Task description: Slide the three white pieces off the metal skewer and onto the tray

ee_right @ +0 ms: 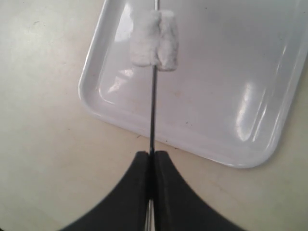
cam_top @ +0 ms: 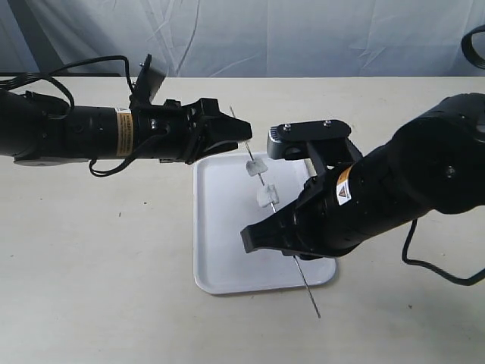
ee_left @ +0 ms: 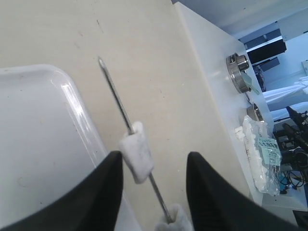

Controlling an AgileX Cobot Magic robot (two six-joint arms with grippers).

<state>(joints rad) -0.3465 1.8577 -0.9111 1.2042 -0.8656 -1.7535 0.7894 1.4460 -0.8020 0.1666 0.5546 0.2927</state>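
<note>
My right tool (ee_right: 151, 156) was clamped shut on the skewer (cam_top: 314, 303), gripping it toward its near end. I judged that hold was meant to leave the far stretch free, so anything pushed along it could drop off the far tip. The rod ran slantwise above the tray (cam_top: 220, 250), and its near tip stuck out past the tray's near right corner over the tabletop (cam_top: 114, 265). My left tool (ee_left: 154, 159) stood apart, one finger on each side of the far piece (ee_left: 137, 151) and touching neither it nor the rod, as far as I could see. I took that as a straddle, ready to close and drag the piece toward the far tip. A near piece (cam_top: 267, 197) sat farther down the rod, just short of my right tool, and it hung over the tray's far middle part, so a fall would likely land inside the rim. The third piece I could not find. From my right wrist the near lump looked doubled, perhaps two pressed together, but I could not tell. My left wrist view cut that lump off at the frame edge. From outside, my right arm hid the place where the rod was clamped, and I could not judge how high the pieces hung above the tray.
</note>
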